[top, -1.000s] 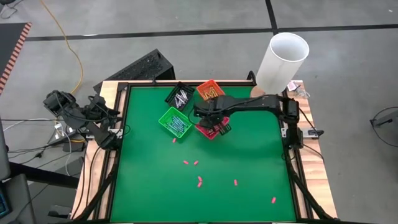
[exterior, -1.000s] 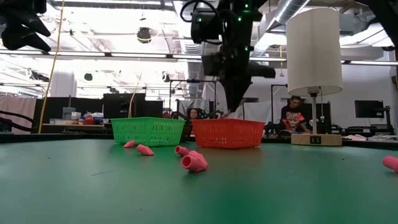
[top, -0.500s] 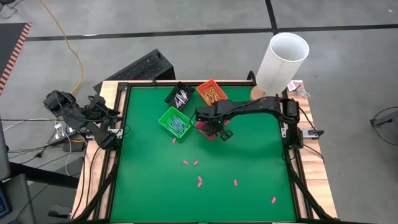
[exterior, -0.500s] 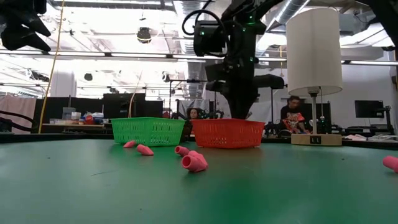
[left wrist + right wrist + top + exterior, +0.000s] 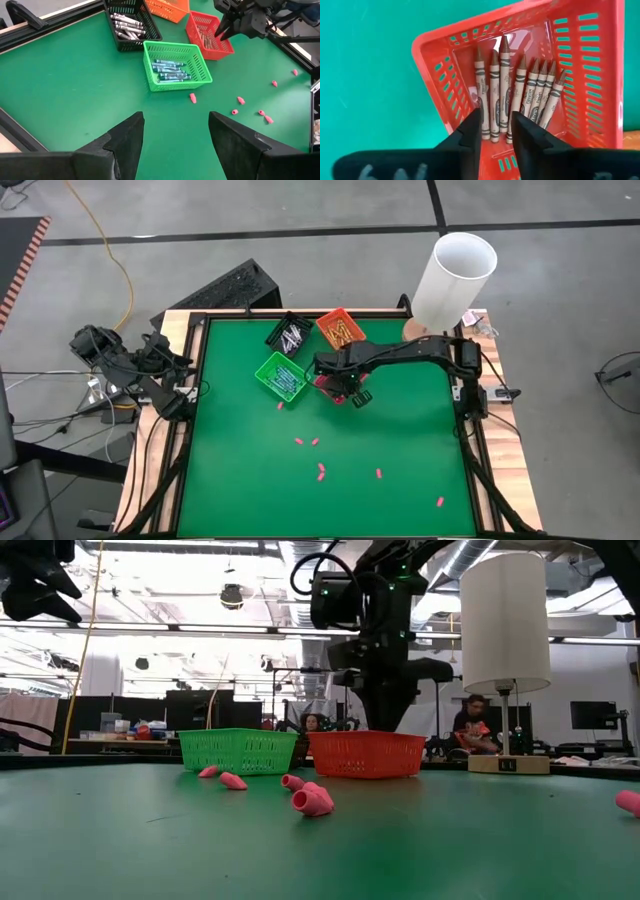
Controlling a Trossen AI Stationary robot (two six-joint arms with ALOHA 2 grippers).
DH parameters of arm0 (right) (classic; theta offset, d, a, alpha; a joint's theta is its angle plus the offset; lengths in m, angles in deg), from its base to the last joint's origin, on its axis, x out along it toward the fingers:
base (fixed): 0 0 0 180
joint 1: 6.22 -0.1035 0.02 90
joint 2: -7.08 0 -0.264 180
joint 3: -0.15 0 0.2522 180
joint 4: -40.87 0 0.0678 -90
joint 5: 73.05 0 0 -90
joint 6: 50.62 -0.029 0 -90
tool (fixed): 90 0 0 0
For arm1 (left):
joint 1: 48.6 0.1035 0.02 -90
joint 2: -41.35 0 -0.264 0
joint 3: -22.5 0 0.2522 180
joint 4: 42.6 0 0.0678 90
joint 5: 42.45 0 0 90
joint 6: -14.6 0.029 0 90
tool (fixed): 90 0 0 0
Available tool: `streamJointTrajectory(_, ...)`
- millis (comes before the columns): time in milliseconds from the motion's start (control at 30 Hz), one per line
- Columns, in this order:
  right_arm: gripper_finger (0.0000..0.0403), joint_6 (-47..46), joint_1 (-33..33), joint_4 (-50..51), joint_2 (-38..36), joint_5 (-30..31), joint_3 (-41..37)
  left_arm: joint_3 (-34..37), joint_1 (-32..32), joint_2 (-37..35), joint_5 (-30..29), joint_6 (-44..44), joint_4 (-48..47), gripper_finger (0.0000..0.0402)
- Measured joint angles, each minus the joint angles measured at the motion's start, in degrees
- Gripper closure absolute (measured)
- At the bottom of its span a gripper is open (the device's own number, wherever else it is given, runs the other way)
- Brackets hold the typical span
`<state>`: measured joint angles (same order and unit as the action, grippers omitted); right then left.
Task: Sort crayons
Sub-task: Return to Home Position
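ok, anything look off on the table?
Nothing spilled. Crayons all lie in the bins, which sit at mismatched angles; only pink bits litter the mat. Right gripper open above the red bin, left gripper parked left.

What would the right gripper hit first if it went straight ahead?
Probably the brown crayons in the red bin: the right gripper points down at them. The left gripper waits at the table's left edge.

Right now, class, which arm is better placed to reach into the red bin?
Right. The right gripper hangs over the red bin and its brown crayons; the left gripper sits at the table's left edge, beyond the green bin.
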<state>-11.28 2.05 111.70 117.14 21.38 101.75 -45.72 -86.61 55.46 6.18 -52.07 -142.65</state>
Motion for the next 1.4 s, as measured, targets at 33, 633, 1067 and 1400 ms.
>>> streamJointTrajectory(33,0.03,-0.9,0.0,0.1,0.0,0.0,0.0,0.0,0.0,0.0,0.0,0.0,0.0,0.0189)
streamJointTrajectory(633,0.0241,-5.9,1.8,9.1,-0.3,0.4,10.8,0.0,0.0,0.0,0.0,0.0,0.0,0.0189)
streamJointTrajectory(1067,0.0241,-11.2,3.9,18.5,-0.3,0.1,25.9,0.0,0.0,0.0,-1.2,3.4,5.9,0.0189)
streamJointTrajectory(1400,0.0241,-17.8,5.8,20.3,-8.2,-8.3,33.5,0.0,0.0,0.0,-1.5,14.1,19.9,0.0189)
